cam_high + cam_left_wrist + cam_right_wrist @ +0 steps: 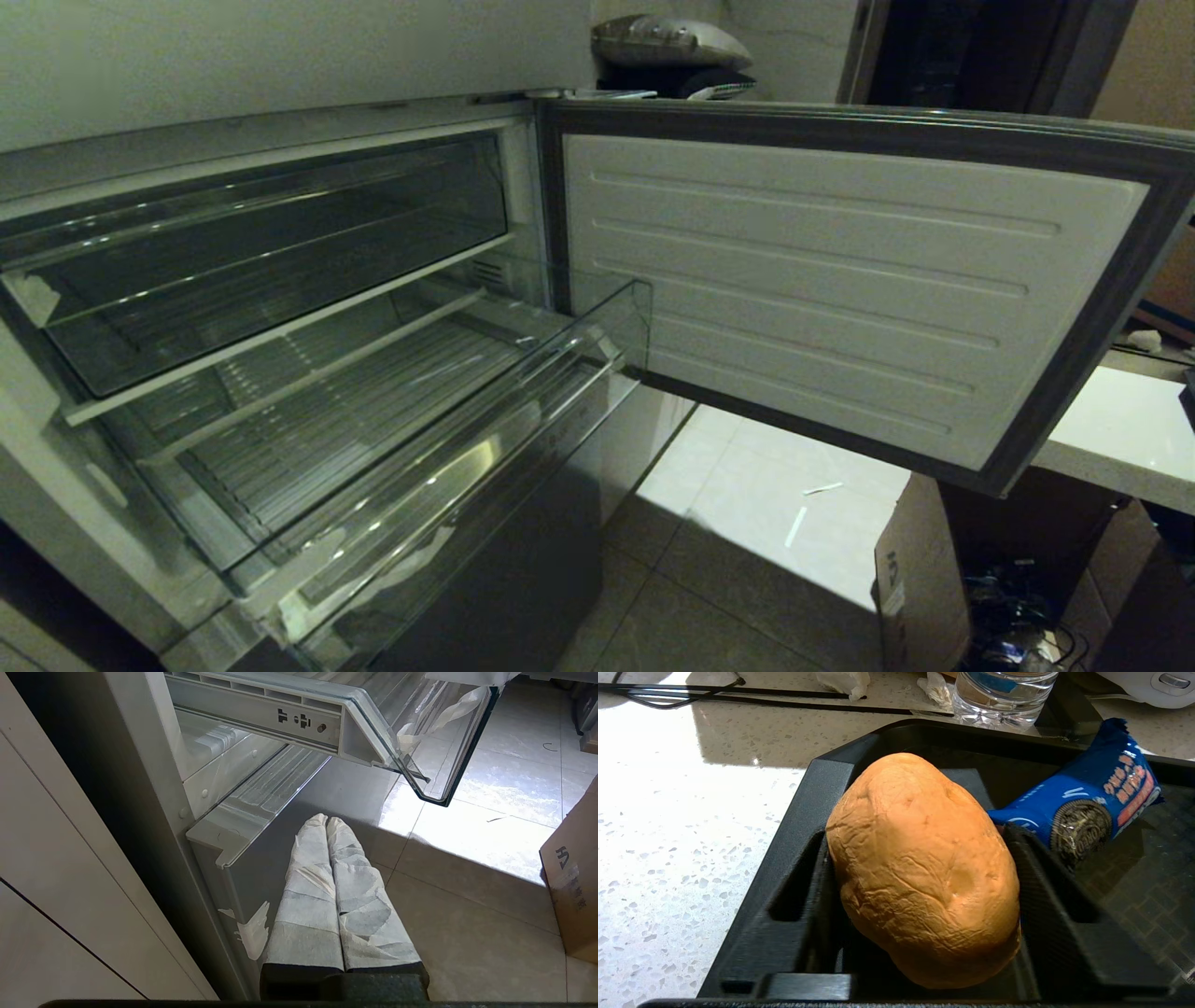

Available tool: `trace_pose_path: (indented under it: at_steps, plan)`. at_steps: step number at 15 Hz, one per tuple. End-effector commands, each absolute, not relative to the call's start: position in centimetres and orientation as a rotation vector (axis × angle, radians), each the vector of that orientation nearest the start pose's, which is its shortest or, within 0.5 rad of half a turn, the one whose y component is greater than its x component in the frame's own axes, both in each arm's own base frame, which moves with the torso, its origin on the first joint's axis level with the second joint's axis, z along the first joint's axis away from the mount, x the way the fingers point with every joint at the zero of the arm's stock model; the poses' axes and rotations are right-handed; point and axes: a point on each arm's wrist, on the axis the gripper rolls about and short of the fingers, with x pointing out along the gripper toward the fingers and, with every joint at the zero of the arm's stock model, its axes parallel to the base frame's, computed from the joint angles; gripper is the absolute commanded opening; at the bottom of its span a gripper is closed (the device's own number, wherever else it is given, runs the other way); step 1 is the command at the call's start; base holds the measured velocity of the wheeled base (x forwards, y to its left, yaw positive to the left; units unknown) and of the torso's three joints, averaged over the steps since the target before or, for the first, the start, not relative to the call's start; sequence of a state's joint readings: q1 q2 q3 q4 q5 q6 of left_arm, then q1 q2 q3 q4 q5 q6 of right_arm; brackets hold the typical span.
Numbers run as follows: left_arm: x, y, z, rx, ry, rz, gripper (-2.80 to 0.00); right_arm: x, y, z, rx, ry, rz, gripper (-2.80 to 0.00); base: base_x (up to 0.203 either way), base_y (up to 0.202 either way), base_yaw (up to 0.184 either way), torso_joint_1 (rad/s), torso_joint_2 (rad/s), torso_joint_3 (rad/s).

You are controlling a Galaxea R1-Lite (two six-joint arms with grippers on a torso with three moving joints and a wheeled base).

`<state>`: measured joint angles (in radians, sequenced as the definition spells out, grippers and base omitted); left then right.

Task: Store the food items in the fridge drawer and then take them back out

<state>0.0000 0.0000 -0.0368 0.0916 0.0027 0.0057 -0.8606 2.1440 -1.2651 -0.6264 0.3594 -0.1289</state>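
The fridge drawer is showing clear, glossy plastic with a ribbed floor that is catching the light, and the tray above it is looking like the same transparent plastic. The inner door panel is appearing as matt white moulded plastic with shallow ridges. The left gripper fingers are wearing wrinkled, fibrous white wrapping. The bread roll is showing a matt, finely creased orange-brown skin between matt, textured black plastic fingers. The snack packet is gleaming as glossy blue foil, and the counter is shining as polished speckled white stone.
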Motion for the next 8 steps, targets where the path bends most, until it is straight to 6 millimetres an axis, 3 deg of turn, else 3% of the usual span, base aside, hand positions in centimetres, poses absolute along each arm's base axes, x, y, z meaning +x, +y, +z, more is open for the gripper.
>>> trace_pose_path:
  at_steps: [1, 8]
  plan:
    - [-2.6, 0.0, 7.6, 0.006, 0.055, 0.003, -2.80, 28.7, -32.2, 14.4, 0.011, 0.230, -0.482, -2.80, 0.000, 0.000, 0.000, 0.000, 0.00, 0.000]
    - [-2.6, 0.0, 7.6, 0.006, 0.055, 0.003, -2.80, 27.9, -31.2, 15.7, 0.005, 0.220, -0.484, -2.80, 0.000, 0.000, 0.000, 0.000, 0.00, 0.000]
